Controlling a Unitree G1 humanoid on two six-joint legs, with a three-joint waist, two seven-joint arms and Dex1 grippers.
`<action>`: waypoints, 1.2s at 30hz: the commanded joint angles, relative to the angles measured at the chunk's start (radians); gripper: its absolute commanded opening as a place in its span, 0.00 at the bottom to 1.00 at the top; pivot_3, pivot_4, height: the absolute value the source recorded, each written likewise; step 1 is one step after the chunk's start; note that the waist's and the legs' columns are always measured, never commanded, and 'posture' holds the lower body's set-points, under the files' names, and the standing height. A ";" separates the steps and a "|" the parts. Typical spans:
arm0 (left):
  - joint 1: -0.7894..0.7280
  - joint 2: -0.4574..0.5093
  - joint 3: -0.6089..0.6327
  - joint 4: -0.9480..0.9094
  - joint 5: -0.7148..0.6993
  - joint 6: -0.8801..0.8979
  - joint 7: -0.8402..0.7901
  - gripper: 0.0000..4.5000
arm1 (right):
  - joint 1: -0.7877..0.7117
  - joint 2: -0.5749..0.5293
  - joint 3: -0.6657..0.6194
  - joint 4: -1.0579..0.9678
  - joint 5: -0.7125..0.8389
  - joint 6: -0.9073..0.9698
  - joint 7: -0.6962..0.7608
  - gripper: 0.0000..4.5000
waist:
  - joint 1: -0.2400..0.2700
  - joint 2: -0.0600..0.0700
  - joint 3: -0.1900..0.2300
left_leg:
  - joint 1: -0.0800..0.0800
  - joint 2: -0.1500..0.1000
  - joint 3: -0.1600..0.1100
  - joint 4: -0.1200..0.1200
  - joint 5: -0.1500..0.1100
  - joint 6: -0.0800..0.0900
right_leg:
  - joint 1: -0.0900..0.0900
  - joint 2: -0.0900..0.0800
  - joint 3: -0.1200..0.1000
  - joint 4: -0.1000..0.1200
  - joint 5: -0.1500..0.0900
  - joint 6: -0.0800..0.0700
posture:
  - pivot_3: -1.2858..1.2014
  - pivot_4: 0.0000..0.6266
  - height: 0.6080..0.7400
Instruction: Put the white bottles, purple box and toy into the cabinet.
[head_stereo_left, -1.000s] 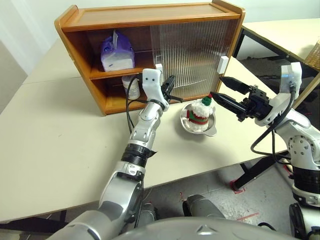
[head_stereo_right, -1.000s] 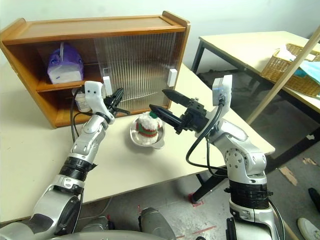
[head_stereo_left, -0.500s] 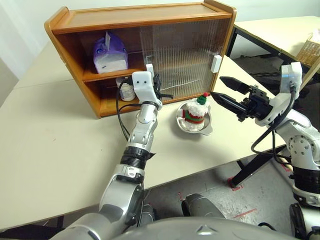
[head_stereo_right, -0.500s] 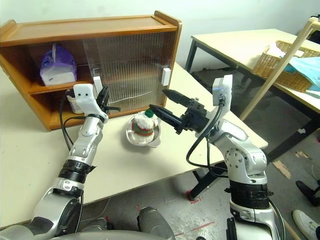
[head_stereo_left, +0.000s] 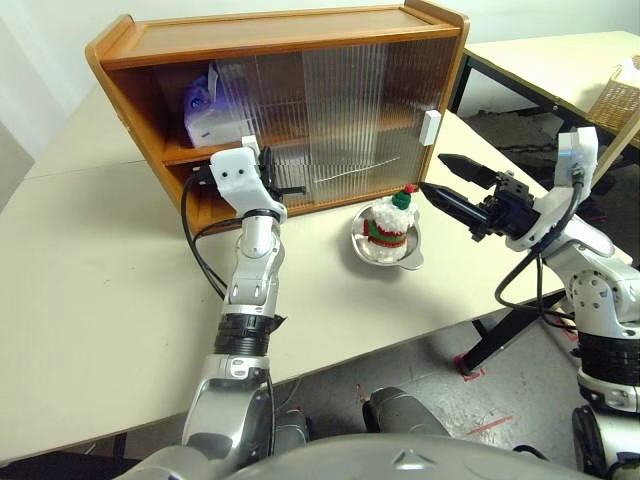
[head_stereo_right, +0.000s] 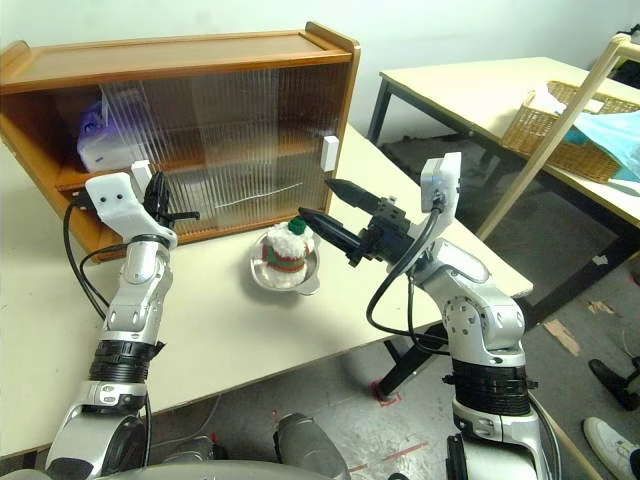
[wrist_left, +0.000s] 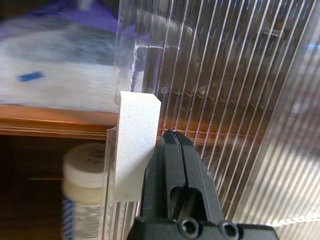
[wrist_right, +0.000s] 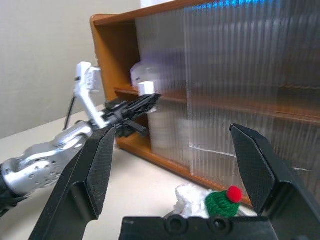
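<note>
**Left gripper at the sliding door's handle, toy in its bowl**

The wide orange-brown wooden cabinet (head_stereo_left: 280, 40) fills the upper half of the left eye frame, standing on the pale table (head_stereo_left: 90, 290). Its ribbed translucent sliding doors (head_stereo_left: 340, 120) cover most of the front, leaving an open strip at the far left. Behind the left door's edge, in the upper left of the frame, the soft lilac-purple tissue box (head_stereo_left: 203, 110) sits on the middle shelf. In the left wrist view a short white plastic bottle with a white screw lid (wrist_left: 82, 187) stands on the shelf below it, at the lower left of that frame.

The left gripper (head_stereo_left: 283, 188) has its two black fingers pressed together, tips against the white block handle (wrist_left: 134, 145) of the left door, left of the frame's centre.

The small fluffy white plush toy with striped scarf and green hat (head_stereo_left: 390, 222) sits in a round steel bowl (head_stereo_left: 392, 250) on the table, centre right, in front of the cabinet. The right gripper (head_stereo_left: 445, 180) hovers just right of the toy with its fingers spread wide, holding nothing.
</note>
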 joint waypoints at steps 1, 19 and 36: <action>0.030 0.006 0.028 -0.033 -0.002 0.025 0.020 0.01 | -0.016 0.010 0.017 0.019 -0.032 -0.027 -0.003 1.00 | 0.004 0.000 0.000 | 0.000 0.000 0.000 0.000 -0.001 -0.001 | 0.000 0.000 0.000 0.000 0.000 0.000 | 0.44 0.01 1.00; 0.131 0.067 0.124 -0.152 0.004 0.066 0.066 0.01 | -0.059 0.034 0.037 0.080 -0.078 -0.064 0.022 1.00 | 0.073 0.000 0.000 | 0.002 0.003 -0.002 0.000 -0.006 -0.011 | 0.000 0.000 0.004 0.000 0.003 -0.008 | 0.46 0.01 1.00; 0.139 0.076 -0.019 -0.204 -0.154 0.027 -0.297 0.14 | -0.054 0.033 0.035 0.099 -0.090 -0.087 0.037 1.00 | 0.108 0.000 0.000 | 0.004 0.006 -0.003 -0.001 -0.007 -0.012 | 0.000 0.000 0.003 0.002 0.003 -0.013 | 0.45 0.00 1.00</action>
